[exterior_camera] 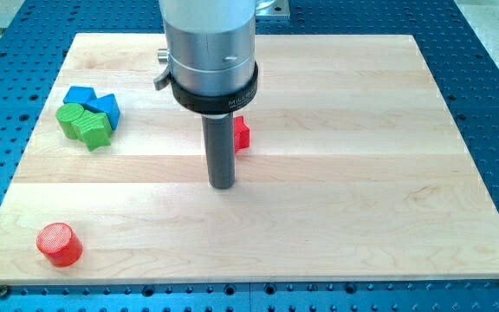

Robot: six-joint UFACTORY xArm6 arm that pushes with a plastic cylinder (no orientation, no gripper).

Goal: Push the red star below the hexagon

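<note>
While my tip [222, 185] rests on the pale wooden board [336, 217], a small red block [242, 132], partly hidden, sits just beyond its right. It is a bare rod without jaws. A red cylinder [59, 243] lies far to its lower left.

Red block [242, 133] mostly hidden behind the rod, only its right part shows, so shape can't be confirmed. Arm body cut off by the view's top edge. Blue blocks [92, 103] partly covered by green blocks [86, 123] in front; exact shapes and no. of pieces unclear. Worktop [336, 217] bottom corners clipped by frame.
</note>
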